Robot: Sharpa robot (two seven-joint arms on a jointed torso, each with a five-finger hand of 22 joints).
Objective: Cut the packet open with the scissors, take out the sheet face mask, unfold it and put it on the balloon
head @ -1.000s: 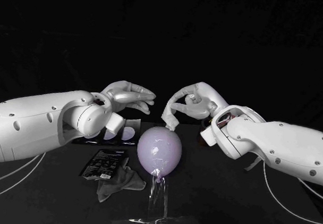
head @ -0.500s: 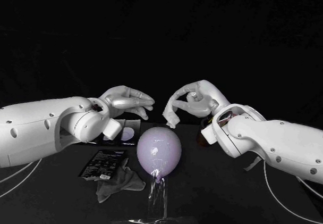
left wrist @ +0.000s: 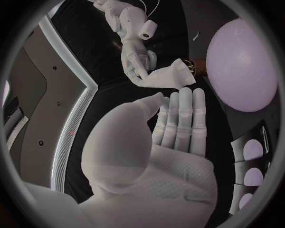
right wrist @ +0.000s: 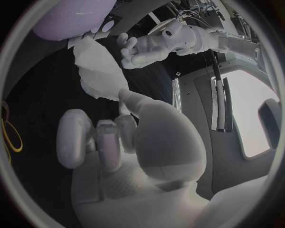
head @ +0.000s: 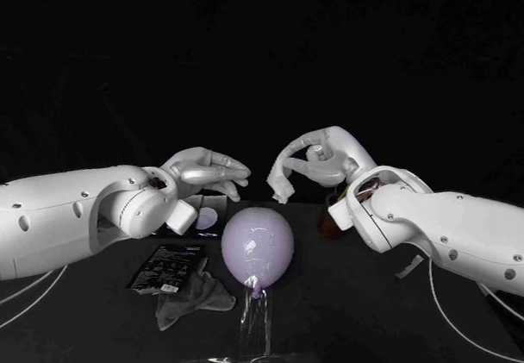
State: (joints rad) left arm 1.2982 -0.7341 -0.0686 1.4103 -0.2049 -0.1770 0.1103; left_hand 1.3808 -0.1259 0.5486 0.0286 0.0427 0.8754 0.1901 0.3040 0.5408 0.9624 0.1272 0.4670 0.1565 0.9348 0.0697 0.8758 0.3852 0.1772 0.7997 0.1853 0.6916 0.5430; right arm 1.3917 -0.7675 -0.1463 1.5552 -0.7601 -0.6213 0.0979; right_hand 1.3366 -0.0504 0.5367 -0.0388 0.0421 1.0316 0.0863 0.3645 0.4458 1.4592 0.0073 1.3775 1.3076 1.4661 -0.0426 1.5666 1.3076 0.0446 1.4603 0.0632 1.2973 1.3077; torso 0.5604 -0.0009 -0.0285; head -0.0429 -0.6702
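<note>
Above the balloon point(head: 258, 244), right hand point(head: 314, 161) pinches the folded sheet mask point(head: 280, 188); its lower end hangs close to the balloon's top, contact unclear. Left hand point(head: 207, 169) is level beside it, palm open, holding nothing. Balloon upright on clear stand point(head: 251, 354). Black packet point(head: 166, 266) flat on table point(head: 360, 330) left of balloon, dark grey crumpled piece point(head: 194, 298) against it
</note>
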